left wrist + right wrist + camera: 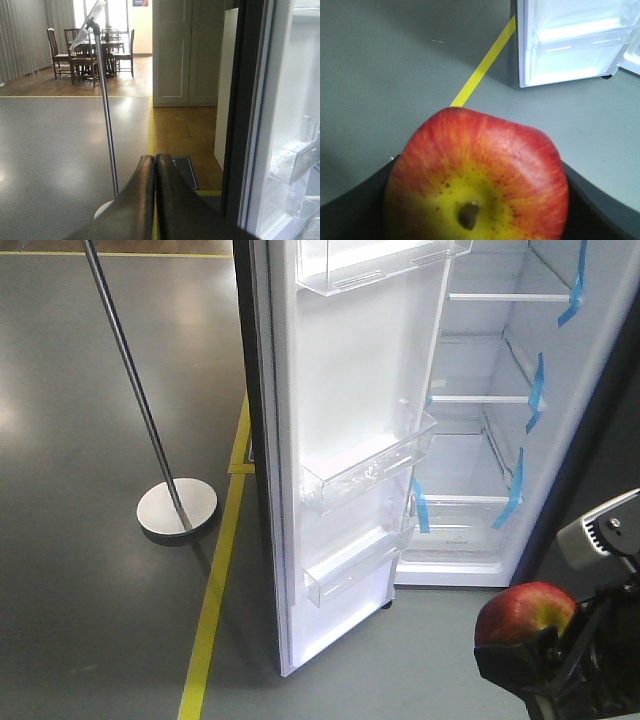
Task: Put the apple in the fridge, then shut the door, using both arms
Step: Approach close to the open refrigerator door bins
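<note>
Apple, red-yellow, was clamped in fingers of right gripper, before lower front edge of fridge, door stood wide open, fingers of left gripper met, holding nothing.

Polished grey floor in front, with soft glare pooling on it left of the thin metal pole. The pole leans up from a round silver base, and a yellow tape line runs just to its right. Far behind the pole there's a dark dining table with wooden chairs on wood flooring, and a bright window beyond them. Grey curtains hang to the pole's left, pale panelled doors stand to its right.
</note>
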### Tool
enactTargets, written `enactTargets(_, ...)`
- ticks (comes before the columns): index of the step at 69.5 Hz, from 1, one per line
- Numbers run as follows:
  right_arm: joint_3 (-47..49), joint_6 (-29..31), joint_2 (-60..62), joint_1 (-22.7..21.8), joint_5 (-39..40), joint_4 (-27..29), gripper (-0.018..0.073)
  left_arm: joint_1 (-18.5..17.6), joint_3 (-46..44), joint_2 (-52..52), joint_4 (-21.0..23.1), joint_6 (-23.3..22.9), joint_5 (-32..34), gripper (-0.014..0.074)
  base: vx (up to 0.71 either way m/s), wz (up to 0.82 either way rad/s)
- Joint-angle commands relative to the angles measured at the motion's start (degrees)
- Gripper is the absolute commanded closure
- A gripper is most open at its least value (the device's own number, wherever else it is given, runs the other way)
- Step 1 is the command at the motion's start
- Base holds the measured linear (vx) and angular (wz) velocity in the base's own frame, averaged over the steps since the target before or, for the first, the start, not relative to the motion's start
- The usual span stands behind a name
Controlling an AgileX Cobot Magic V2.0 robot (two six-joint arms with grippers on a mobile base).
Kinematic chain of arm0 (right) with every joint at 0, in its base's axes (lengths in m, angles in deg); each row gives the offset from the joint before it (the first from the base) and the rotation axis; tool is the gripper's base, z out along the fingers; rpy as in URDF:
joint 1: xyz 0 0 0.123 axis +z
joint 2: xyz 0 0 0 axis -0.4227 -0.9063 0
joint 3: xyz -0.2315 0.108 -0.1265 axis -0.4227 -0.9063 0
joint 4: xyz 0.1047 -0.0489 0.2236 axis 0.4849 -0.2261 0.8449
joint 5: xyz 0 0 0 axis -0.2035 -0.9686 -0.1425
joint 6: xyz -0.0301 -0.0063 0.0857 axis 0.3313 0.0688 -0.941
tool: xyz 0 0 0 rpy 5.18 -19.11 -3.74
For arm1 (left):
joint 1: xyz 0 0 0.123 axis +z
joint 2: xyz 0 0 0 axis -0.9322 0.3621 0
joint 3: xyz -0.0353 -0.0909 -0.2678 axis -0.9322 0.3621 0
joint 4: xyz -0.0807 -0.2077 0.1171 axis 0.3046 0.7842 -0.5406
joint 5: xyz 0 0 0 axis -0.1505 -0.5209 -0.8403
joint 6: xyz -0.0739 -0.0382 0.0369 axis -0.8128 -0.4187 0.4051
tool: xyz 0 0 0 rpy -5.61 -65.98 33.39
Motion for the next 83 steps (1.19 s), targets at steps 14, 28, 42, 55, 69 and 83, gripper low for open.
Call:
enactTargets(14, 1.5, 0.6, 0.6, 0.0, 2.7, 1.3, 0.0169, -0.4, 0.8, -0.8, 0.5, -0.4, 4.3, 0.0603, 0.12, -0.01)
enactTargets(28, 1.5, 0.6, 0.6, 0.0, 2.7, 1.3, 0.0169, -0.4, 0.8, -0.8, 0.5, -0.4, 4.3, 0.0603, 0.12, -0.04)
enactTargets(42, 1.5, 0.6, 0.6, 0.0, 2.7, 1.3, 0.0169, -0.4, 0.8, -0.8, 0.5, -0.4, 4.3, 0.0603, 0.11, -0.03)
enactTargets(55, 1.5, 0.6, 0.6, 0.0, 2.7, 1.3, 0.0169, -0.4, 0.8, -0.8, 0.5, -0.4, 4.3, 0.0603, 0.10, -0.03)
enactTargets(69, 1.5, 0.6, 0.6, 0.0, 2.7, 1.3, 0.0169, -0.4, 0.8, -0.8, 0.5, -0.4, 4.3, 0.0603, 0.09, -0.03)
enactTargets(83, 1.5, 0.6, 0.6, 0.0, 2.7, 1.3, 0.0169, -0.4, 0.8, -0.8, 0.5, -0.4, 4.3, 0.0603, 0.09, -0.04)
